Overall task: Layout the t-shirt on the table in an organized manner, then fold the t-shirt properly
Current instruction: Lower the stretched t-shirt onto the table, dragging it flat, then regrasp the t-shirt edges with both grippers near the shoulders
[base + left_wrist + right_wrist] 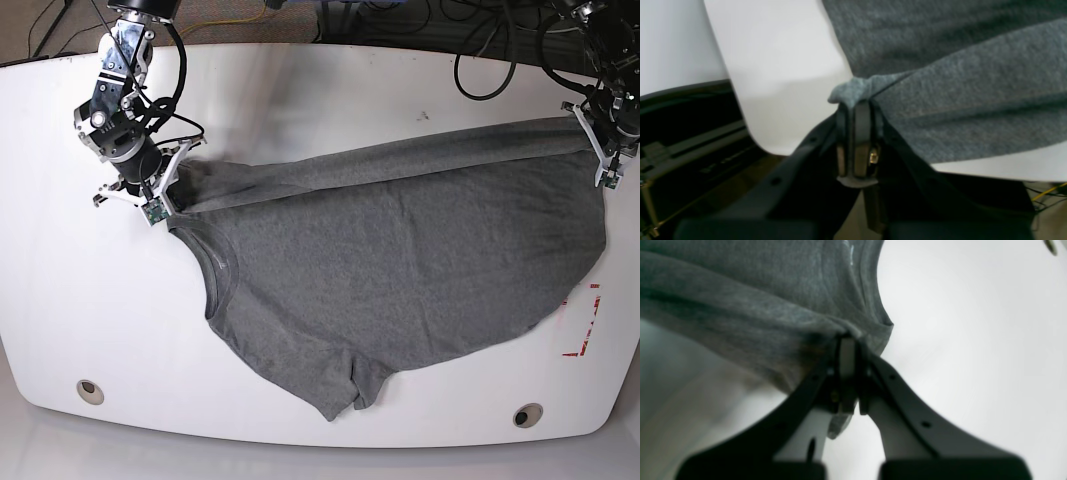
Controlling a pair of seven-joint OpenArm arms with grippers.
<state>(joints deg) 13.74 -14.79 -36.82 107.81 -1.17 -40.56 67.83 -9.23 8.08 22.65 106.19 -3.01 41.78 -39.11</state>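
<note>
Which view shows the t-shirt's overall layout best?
The base view: the whole t-shirt lies spread across the table, stretched between both hands. The left and right wrist views show only part of the t-shirt, stretching away from each hand, and some bare table.

We see bare table (300, 90) along the far edge and at the near left corner. The t-shirt (400, 260) covers the middle and right, and both arms and dark cables (480, 60) crowd the far corners.
</note>
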